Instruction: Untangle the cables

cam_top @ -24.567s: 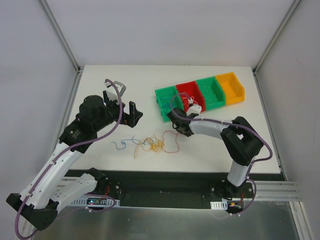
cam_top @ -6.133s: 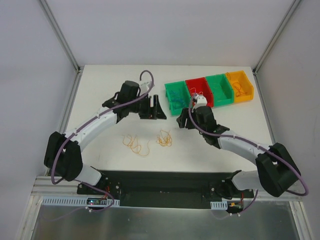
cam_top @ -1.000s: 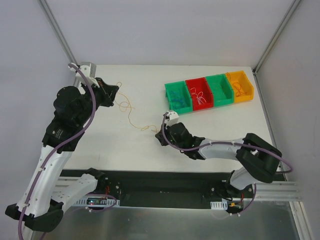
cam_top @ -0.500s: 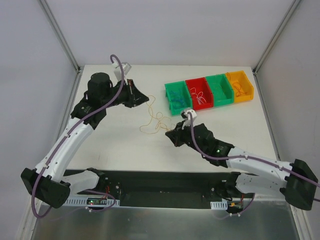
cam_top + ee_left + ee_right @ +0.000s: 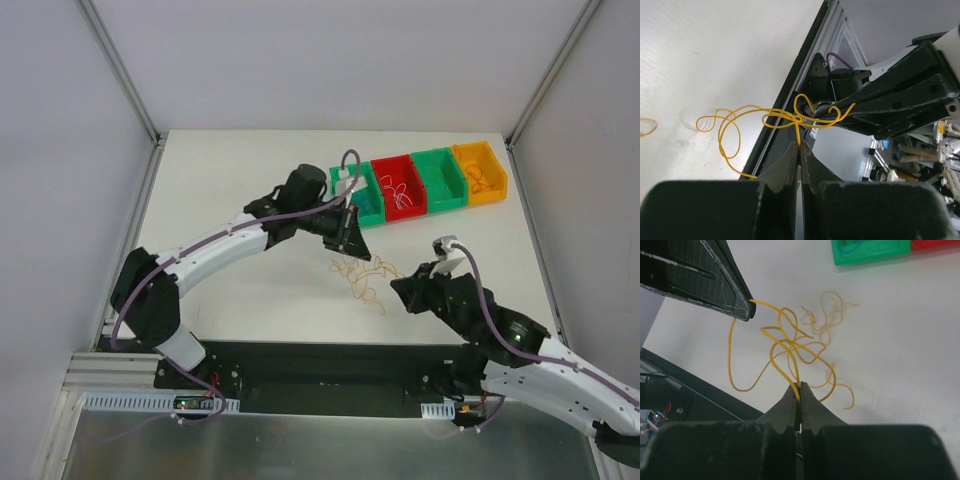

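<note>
An orange-yellow tangle of cables (image 5: pixel 362 277) hangs between my two grippers just above the white table (image 5: pixel 240 190). My left gripper (image 5: pixel 353 243) is shut on one strand; in the left wrist view that strand (image 5: pixel 798 134) runs up from the closed jaws of the left gripper (image 5: pixel 800 148) into the knot. My right gripper (image 5: pixel 401 291) is shut on another strand, the cable loops (image 5: pixel 785 347) rising from the shut right gripper (image 5: pixel 800 388). The other gripper's black fingertips (image 5: pixel 742 309) hold the far end.
Four bins stand in a row at the back right: green (image 5: pixel 357 196), red (image 5: pixel 399 188) with thin wires inside, green (image 5: pixel 438 178), orange (image 5: pixel 477 171) with a yellow wire. The table's dark front rail (image 5: pixel 320 355) lies just below the grippers.
Both grippers have moved right and toward the front edge, carrying the yellow tangle with them. The left arm now reaches across to the middle; the strands hang bunched closer together.
</note>
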